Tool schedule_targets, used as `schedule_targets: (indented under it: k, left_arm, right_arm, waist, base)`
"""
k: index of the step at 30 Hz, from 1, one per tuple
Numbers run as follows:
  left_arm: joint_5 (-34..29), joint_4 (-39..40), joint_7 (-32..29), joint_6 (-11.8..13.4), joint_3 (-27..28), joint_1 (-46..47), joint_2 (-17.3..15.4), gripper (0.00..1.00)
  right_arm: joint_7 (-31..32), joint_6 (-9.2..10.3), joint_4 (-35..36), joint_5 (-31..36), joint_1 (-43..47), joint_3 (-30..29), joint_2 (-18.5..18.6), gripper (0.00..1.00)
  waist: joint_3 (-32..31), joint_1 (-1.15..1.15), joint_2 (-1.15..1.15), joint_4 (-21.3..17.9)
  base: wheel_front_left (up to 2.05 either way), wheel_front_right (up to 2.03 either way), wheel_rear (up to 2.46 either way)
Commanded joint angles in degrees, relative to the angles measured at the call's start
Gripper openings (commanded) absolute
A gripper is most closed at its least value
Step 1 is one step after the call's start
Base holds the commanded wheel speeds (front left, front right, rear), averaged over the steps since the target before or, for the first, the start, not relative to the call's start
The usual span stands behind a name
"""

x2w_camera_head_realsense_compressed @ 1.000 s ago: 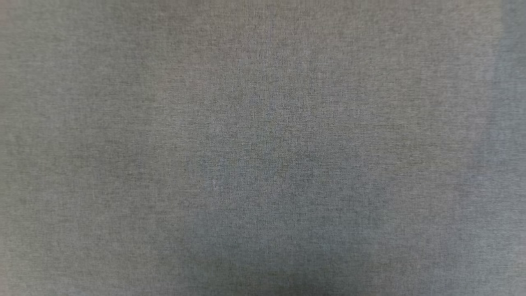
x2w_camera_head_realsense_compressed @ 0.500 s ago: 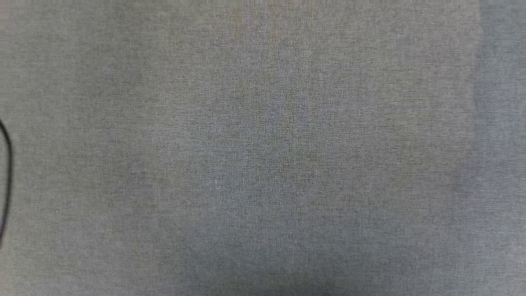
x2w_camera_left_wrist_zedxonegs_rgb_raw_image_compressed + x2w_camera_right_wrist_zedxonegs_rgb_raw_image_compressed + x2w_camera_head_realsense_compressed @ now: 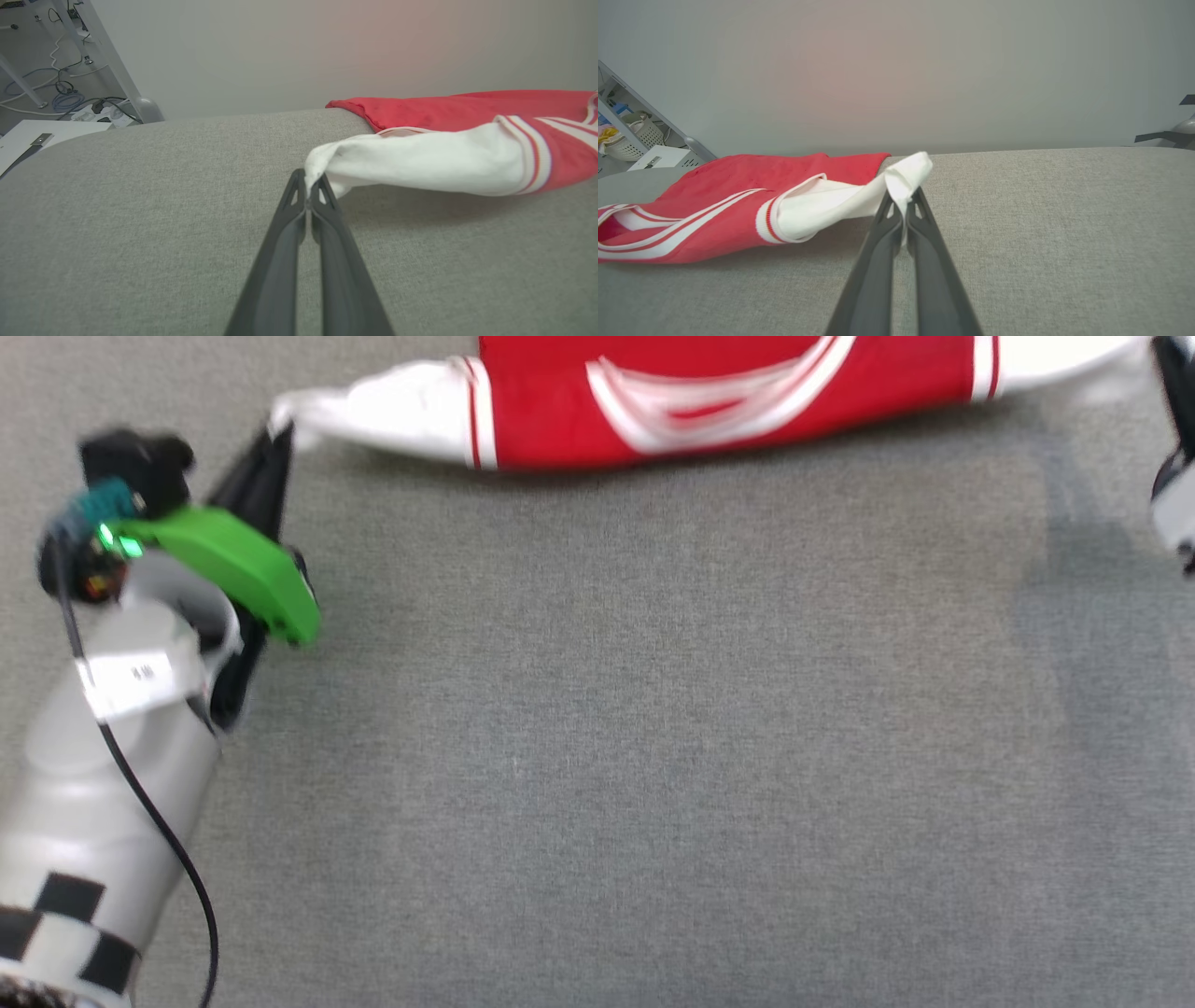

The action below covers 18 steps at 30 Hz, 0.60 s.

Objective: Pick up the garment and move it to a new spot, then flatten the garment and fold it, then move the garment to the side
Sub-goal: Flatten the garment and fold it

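At the sleeve tips: my left pincer and right pincer each pinch the garment;
Risk: shallow bites; pulling taut could slip one

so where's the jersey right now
In the head view the jersey stretches along the top edge over the grey surface, its white sleeves pinched by the left gripper at upper left and the right gripper at upper right.
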<state>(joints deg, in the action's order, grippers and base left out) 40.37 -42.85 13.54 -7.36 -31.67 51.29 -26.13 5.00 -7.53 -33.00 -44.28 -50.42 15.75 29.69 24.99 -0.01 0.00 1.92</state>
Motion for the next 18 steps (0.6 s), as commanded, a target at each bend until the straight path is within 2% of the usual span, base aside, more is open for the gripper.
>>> schedule_targets:
  k: [1, 10, 18]
  left_arm:
    - [1.01, 0.14, -0.05, -0.12, -0.58, -2.88, 0.26, 0.00]
    - [4.51, 0.90, -3.52, -0.13, -4.01, -18.10, -0.21, 0.00]
    - [6.04, 1.06, -4.26, -0.11, -5.10, -24.53, -0.58, 0.00]
  right_arm:
    - [0.51, 0.04, 0.95, -1.41, 3.10, 0.60, 0.96, 0.00]
    - [3.42, 0.04, 5.61, -6.40, 20.09, 5.15, 6.17, 0.00]
    - [4.70, 0.04, 7.20, -8.99, 29.04, 6.93, 9.02, 0.00]
  waist:
    - [-5.66, 0.01, 0.00, 0.40]
    - [-12.16, 0.01, 0.00, 0.43]
    - [-16.00, 0.01, 0.00, 0.47]
  base:
    - [0.00, 0.00, 0.00]
    - [0.00, 0.00, 0.00]
    - [0.00, 0.00, 0.00]
